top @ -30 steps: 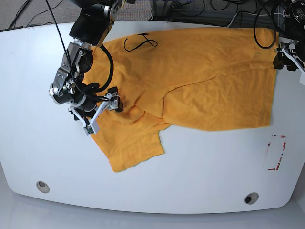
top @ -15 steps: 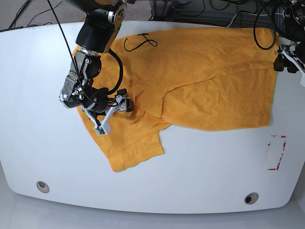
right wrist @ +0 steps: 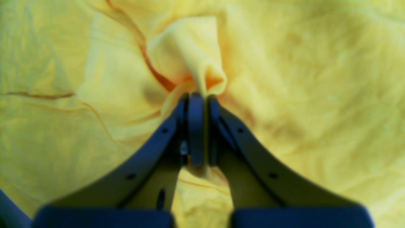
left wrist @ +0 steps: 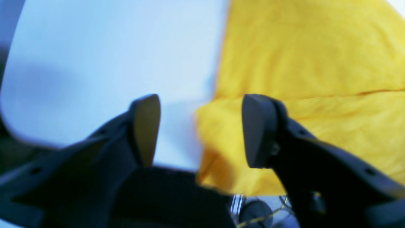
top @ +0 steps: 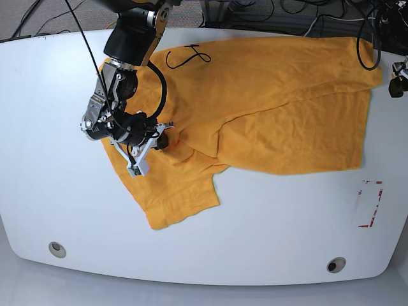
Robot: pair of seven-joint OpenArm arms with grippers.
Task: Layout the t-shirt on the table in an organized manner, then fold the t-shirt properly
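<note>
The orange-yellow t-shirt (top: 274, 102) lies spread over the far half of the white table (top: 255, 242), its black lettering (top: 188, 57) near the back left and one sleeve (top: 175, 197) pointing toward the front. My right gripper (top: 162, 141) (right wrist: 196, 101) is shut on a pinched fold of the t-shirt (right wrist: 316, 95) above that sleeve. At the table's right edge my left gripper (top: 396, 80) (left wrist: 202, 129) stands open. The edge of the t-shirt (left wrist: 300, 63) lies between its fingers, with bare table (left wrist: 110, 57) on the left.
Two round grommet holes (top: 57, 248) (top: 336, 264) sit near the front edge. A red rectangular outline (top: 370, 204) marks the front right. Dark cables (top: 268, 16) run behind the table's back edge.
My right gripper shifted onto the cloth above the sleeve and shut on a fold. My left gripper drew back to the right, off the shirt's back right corner.
</note>
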